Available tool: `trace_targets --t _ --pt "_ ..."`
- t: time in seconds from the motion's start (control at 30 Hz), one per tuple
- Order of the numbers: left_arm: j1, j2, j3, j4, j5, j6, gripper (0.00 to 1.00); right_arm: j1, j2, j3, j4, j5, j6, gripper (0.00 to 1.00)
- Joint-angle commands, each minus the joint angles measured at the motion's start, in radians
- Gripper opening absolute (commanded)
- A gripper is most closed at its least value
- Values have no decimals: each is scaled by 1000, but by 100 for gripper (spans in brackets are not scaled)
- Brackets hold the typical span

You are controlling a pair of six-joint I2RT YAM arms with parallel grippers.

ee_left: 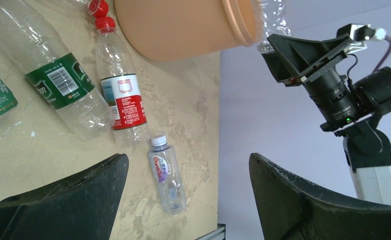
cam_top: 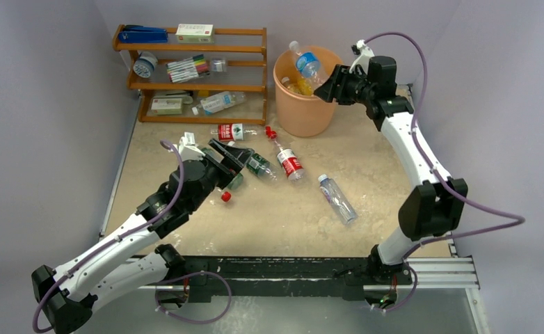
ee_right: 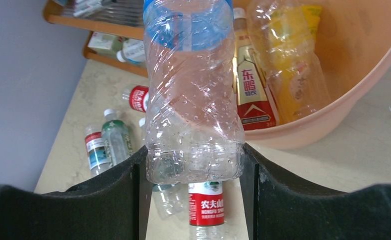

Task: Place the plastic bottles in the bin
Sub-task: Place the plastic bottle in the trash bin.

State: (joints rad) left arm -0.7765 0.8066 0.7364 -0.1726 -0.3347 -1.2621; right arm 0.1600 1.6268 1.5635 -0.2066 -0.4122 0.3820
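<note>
My right gripper [cam_top: 323,85] [ee_right: 191,167] is shut on the base of a clear blue-labelled bottle [cam_top: 307,65] [ee_right: 191,95], which slants over the orange bin [cam_top: 304,104] [ee_right: 333,117]. Inside the bin lie a yellow bottle [ee_right: 293,65] and a red-and-gold labelled one [ee_right: 251,85]. My left gripper [cam_top: 240,167] [ee_left: 188,167] hangs open and empty over the table beside a green-labelled bottle [cam_top: 259,165] [ee_left: 58,82]. A red-labelled bottle [cam_top: 290,163] [ee_left: 126,100] and a small clear bottle [cam_top: 337,198] [ee_left: 167,172] lie to its right. Another red-labelled bottle [cam_top: 231,131] lies near the shelf.
A wooden shelf [cam_top: 193,49] at the back left carries marker pens [cam_top: 188,68], small boxes, a round tub and one bottle [cam_top: 220,102]. A red-capped bottle lies near my left wrist. Walls close in on the left, back and right.
</note>
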Motion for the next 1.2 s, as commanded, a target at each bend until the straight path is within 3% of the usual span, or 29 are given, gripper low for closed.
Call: trace_targets --t 0.0,0.2,0.3,0.53,0.7,0.9,1.17 --pt "-2 -17 12 27 -30 23 90 -15 37 107 -9 -32 -26 59" --pt "-1 3 11 25 -67 11 90 -25 62 148 -24 -27 -26 82" --pt "-1 22 11 33 -87 3 90 -27 53 151 -33 -15 -30 87" --pt "-1 79 33 37 -145 -7 91 -32 3 147 -55 9 -38 89" --pt "19 121 79 -35 -229 -26 100 -34 -74 108 -53 12 -29 89" --pt "219 169 92 -6 -156 -35 99 -34 -209 -32 -20 -19 -3 90" --pt "325 399 238 89 -162 243 98 -33 -374 -241 36 -54 5 89"
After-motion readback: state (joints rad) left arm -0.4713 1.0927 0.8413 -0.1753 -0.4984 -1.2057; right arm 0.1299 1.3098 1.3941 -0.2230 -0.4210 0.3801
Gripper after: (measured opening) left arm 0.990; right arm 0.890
